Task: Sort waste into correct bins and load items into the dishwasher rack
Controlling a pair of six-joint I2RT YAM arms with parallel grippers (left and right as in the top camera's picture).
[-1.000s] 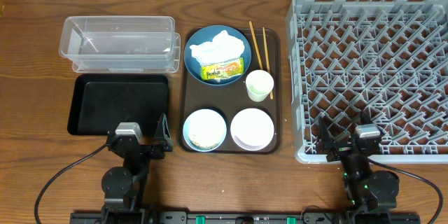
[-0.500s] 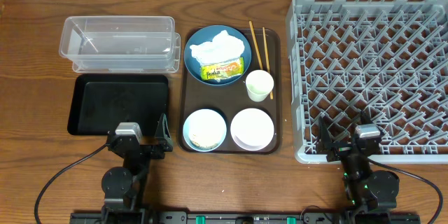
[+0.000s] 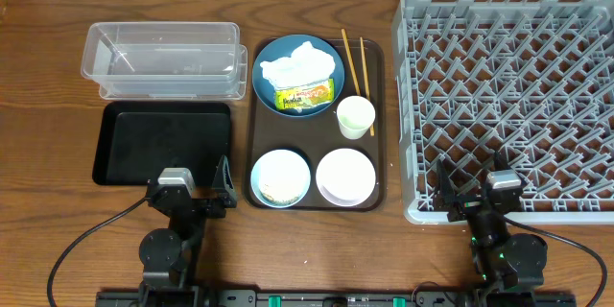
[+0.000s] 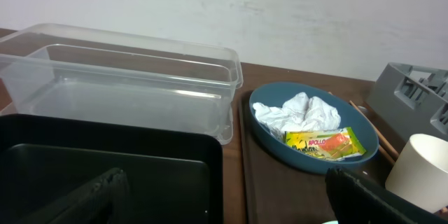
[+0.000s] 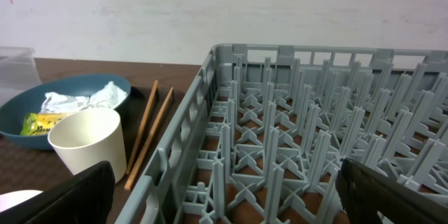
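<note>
Down at 6 o'clock neither arm has budged over the last second: left fingers (image 4: pixel 94 194) and right fingers (image 5: pixel 66 190) are spread wide, gripping nothing. So I'd say sorting hasn't started. Just past them sit the light blue bowl (image 3: pixel 281 177) and white-pinkish bowl (image 3: pixel 345 176). Farther, toward 12, the plate (image 3: pixel 273 53) carries tissue (image 3: pixel 293 64) and wrapper (image 3: pixel 305 95). Black tray (image 3: pixel 165 142) and tub (image 3: pixel 165 58) are at 10, the rack (image 3: pixel 508 96) at 2.

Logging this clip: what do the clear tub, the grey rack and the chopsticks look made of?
Clear tub: glossy transparent plastic, with see-through walls that catch highlights. Grey rack: moulded plastic, matte, judging by its uniform peg grid. Chopsticks: probably wood or bamboo, pale tan and thin; any coating is too small to tell.
</note>
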